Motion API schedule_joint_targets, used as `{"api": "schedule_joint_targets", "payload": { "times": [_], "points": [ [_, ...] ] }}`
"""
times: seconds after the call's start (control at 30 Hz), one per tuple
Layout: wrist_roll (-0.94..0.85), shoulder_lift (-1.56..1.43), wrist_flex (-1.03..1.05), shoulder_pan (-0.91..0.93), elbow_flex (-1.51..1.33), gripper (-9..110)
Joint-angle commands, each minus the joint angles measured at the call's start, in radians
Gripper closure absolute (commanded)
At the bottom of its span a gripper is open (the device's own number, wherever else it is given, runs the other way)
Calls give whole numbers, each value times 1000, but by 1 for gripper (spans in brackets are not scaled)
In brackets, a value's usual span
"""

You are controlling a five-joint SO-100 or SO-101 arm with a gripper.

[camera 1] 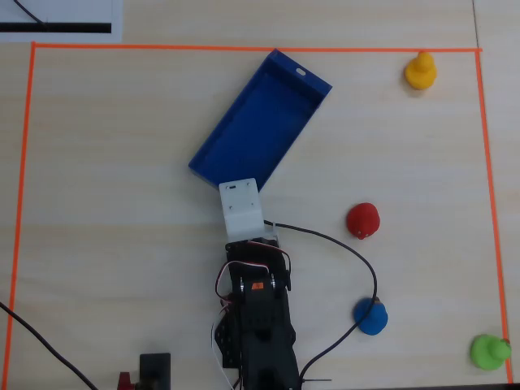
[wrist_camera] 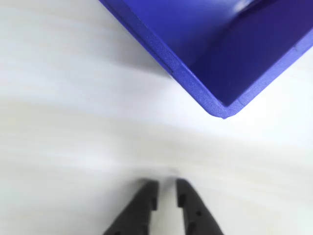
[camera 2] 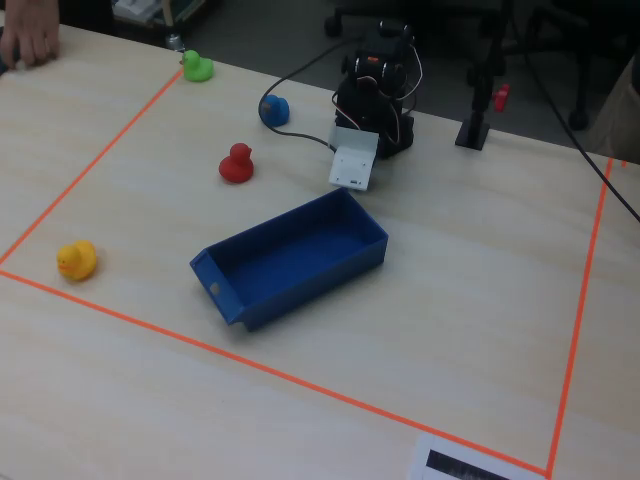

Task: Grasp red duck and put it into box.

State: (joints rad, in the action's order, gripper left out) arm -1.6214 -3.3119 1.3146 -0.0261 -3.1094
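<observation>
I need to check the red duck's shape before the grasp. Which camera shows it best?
The fixed view: the red duck shows from the side, head and body distinct, standing clear of the box. The overhead view gives only a rounded red top. The wrist view misses it entirely.

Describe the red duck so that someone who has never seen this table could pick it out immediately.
In the overhead view, start at the long blue box lying inside the orange tape square. To the right of the box's near end sits the red duck, with the blue duck below it. It is the only red toy; the others are blue, yellow and green.
</observation>
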Motion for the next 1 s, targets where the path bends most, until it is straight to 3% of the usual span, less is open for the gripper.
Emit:
{"api": "schedule_joint_targets", "payload": {
  "times": [0.0, 0.3, 0.57, 0.97],
  "points": [
    [2, 41, -12, 44, 71, 101],
    [6, 431, -41, 156, 597, 101],
    [-54, 793, -15, 396, 1097, 100],
    [-141, 1046, -417, 854, 1089, 88]
  ]
}}
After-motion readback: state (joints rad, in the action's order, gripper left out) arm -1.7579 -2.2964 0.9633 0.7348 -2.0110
